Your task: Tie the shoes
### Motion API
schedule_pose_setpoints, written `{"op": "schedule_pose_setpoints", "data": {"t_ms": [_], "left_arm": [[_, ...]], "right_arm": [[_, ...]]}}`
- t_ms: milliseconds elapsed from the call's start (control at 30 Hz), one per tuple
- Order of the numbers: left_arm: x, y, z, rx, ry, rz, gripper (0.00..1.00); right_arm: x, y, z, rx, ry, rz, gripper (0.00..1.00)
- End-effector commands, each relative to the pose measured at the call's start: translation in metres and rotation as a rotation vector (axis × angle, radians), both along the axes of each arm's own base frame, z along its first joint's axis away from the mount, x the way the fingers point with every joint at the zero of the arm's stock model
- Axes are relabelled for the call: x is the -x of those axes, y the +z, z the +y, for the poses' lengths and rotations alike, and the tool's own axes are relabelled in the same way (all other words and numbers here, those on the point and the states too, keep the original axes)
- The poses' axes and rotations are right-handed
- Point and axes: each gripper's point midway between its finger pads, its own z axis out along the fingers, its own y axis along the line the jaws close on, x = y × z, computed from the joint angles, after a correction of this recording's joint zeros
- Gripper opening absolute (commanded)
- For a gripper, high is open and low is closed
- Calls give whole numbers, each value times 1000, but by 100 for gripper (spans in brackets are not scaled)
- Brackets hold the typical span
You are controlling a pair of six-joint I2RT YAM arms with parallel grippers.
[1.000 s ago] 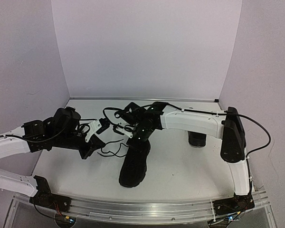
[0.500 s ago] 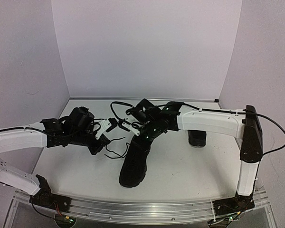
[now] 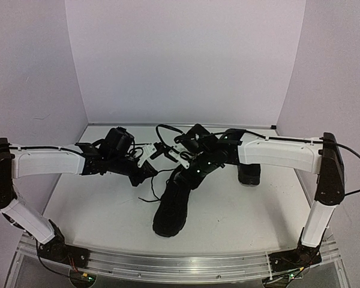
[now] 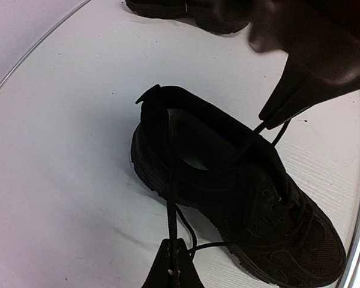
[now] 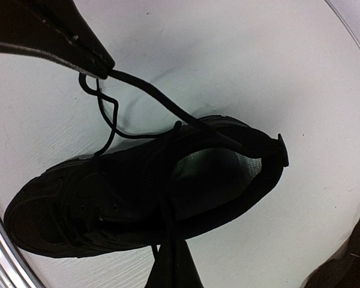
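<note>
One black shoe (image 3: 171, 204) lies mid-table with its toe toward the near edge, and its pale insole (image 5: 222, 168) shows. My left gripper (image 3: 145, 157) hovers just left of the shoe's heel, shut on one thin black lace (image 4: 173, 198). My right gripper (image 3: 179, 155) is over the heel, shut on the other lace (image 4: 247, 141). In the left wrist view the left gripper (image 4: 173, 245) pinches its lace at the bottom edge. The right gripper (image 5: 171, 252) does the same in its own view. Both laces run taut across the shoe opening. The second shoe (image 3: 249, 174) stands behind the right forearm.
A slack loop of lace (image 3: 150, 191) lies on the white table (image 3: 96, 204) left of the shoe. Pale walls close in the back and sides. A metal rail (image 3: 180, 261) runs along the near edge.
Both arms have swung rightward toward the shoe's heel, carrying their laces. The left gripper came in from the left side, and the lace slack on the table has shrunk.
</note>
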Motion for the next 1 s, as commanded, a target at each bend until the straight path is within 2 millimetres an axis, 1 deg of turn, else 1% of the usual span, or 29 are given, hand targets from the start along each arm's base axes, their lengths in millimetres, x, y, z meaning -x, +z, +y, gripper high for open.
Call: {"op": "schedule_pose_setpoints", "data": {"t_ms": [0, 33, 133, 200, 233, 267, 333, 367, 433, 467, 533, 633, 833, 967], "left_arm": [[-3, 41, -35, 126, -115, -99, 0], [-3, 44, -30, 129, -94, -104, 0], [4, 45, -11, 127, -37, -106, 0], [10, 45, 5, 133, 8, -109, 0], [14, 49, 13, 141, 24, -121, 0], [18, 50, 20, 143, 39, -131, 0], [21, 48, 35, 135, 71, -145, 0], [22, 51, 42, 144, 82, -157, 0], [21, 56, 52, 158, 98, -176, 0], [20, 59, 53, 163, 102, -188, 0], [16, 61, 52, 171, 105, -195, 0], [4, 59, 43, 210, 129, -187, 0], [-8, 58, 2, 324, 52, -99, 0], [-8, 52, -20, 375, -19, -42, 0]], "right_arm": [[18, 52, 37, -170, 138, -97, 0], [17, 53, 37, -171, 136, -101, 0], [13, 53, 35, -161, 115, -119, 0], [10, 53, 34, -162, 103, -135, 0], [10, 51, 33, -164, 99, -140, 0], [9, 51, 33, -174, 95, -148, 0], [8, 58, 34, -222, 93, -176, 0], [9, 55, 32, -229, 91, -179, 0], [9, 59, 33, -263, 101, -197, 0], [10, 62, 34, -278, 110, -209, 0], [11, 62, 34, -290, 122, -225, 0], [12, 61, 32, -303, 140, -248, 0], [17, 60, 29, -322, 162, -266, 0], [19, 60, 27, -329, 181, -280, 0]]}}
